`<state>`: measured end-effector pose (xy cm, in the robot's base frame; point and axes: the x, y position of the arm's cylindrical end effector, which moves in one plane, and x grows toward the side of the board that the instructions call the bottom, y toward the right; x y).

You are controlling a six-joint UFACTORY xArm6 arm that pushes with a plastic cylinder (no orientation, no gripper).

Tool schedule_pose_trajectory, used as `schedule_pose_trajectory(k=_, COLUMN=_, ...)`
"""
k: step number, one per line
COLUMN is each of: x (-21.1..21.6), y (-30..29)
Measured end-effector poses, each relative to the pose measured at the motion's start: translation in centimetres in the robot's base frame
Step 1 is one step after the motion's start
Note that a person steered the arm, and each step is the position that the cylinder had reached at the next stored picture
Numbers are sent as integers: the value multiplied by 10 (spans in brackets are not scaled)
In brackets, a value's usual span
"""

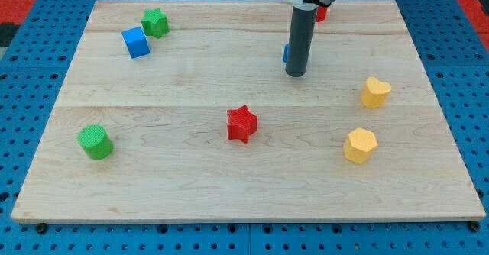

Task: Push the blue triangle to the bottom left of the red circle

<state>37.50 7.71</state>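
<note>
My tip (296, 73) rests on the wooden board (191, 186) at the view's upper middle. A blue block (286, 53), probably the blue triangle, is almost fully hidden behind the rod; only a sliver shows at the rod's left edge. A red block (322, 14), probably the red circle, shows as a small piece near the board's top edge, mostly hidden behind the arm. The blue block lies below and to the left of the red one. My tip is just below the blue block, touching or very near it.
A green star (155, 22) and a blue cube (136, 42) sit at the upper left. A green cylinder (95, 142) is at the lower left. A red star (241, 124) is at the centre. A yellow heart (375, 91) and a yellow hexagon (359, 145) are at the right.
</note>
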Motion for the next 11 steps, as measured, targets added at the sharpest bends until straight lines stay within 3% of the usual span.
schedule_pose_trajectory(k=4, x=-32, y=0)
schedule_pose_trajectory(k=8, x=-91, y=19)
schedule_pose_trajectory(k=11, x=-88, y=55)
